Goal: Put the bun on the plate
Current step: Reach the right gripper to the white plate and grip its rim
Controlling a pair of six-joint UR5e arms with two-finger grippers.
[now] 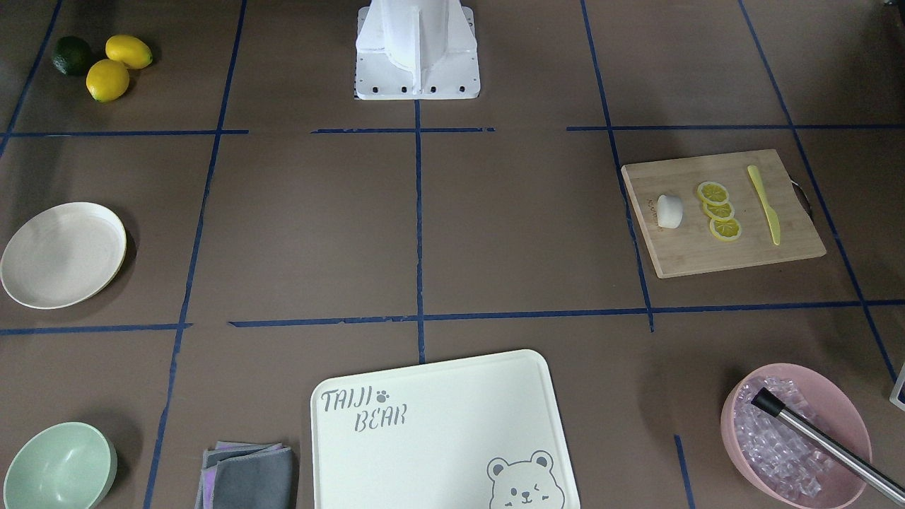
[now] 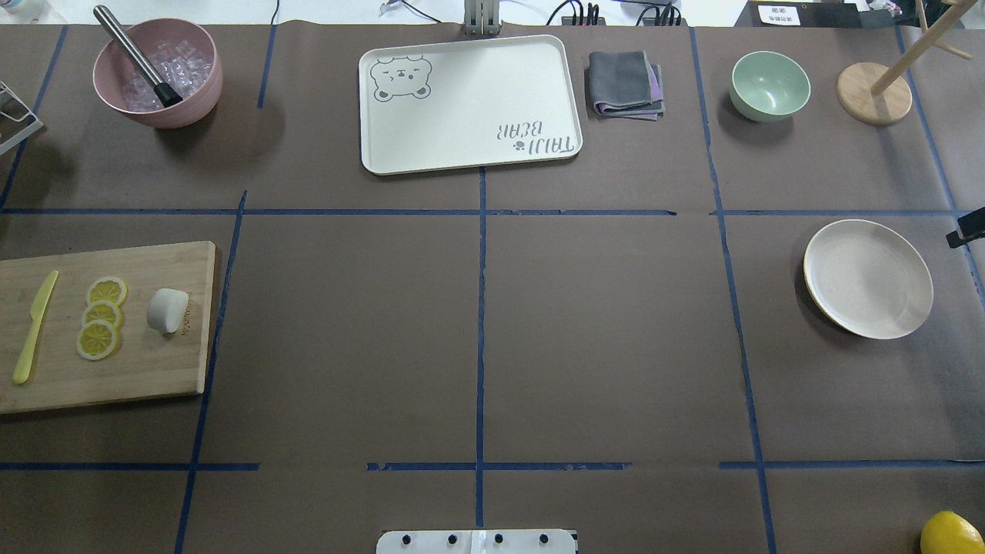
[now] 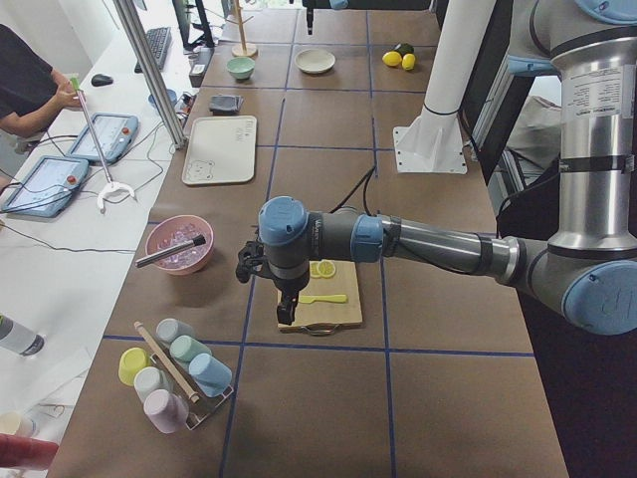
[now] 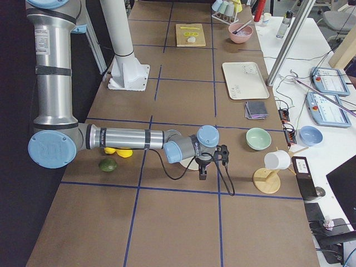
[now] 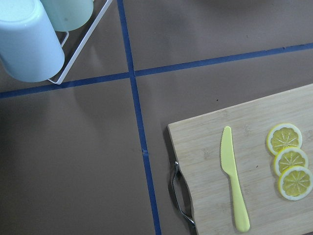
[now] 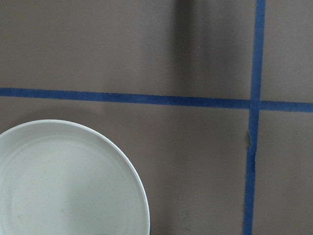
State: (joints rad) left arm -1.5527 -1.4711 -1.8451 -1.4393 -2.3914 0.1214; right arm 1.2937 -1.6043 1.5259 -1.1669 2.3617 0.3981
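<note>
The bun (image 2: 168, 310), a small white lump, lies on its side on the wooden cutting board (image 2: 154, 369) at the table's left, beside three lemon slices (image 2: 100, 315); it shows too as the bun (image 1: 669, 211). The cream-white plate (image 2: 868, 278) sits empty at the right, and its rim fills the lower left of the right wrist view (image 6: 63, 181). My left gripper (image 3: 287, 311) hangs above the board's outer end, over the knife side. My right gripper (image 4: 203, 171) hovers by the plate's edge. Both are wide open. The left wrist view does not show the bun.
A yellow plastic knife (image 2: 35, 327) lies on the board's outer side. At the far edge stand a pink bowl of ice (image 2: 158, 73), a bear-print tray (image 2: 469, 104), a folded cloth (image 2: 625, 83), a mint bowl (image 2: 769, 85) and a wooden stand (image 2: 873, 92). Cups in a rack (image 3: 174, 373) sit past the board.
</note>
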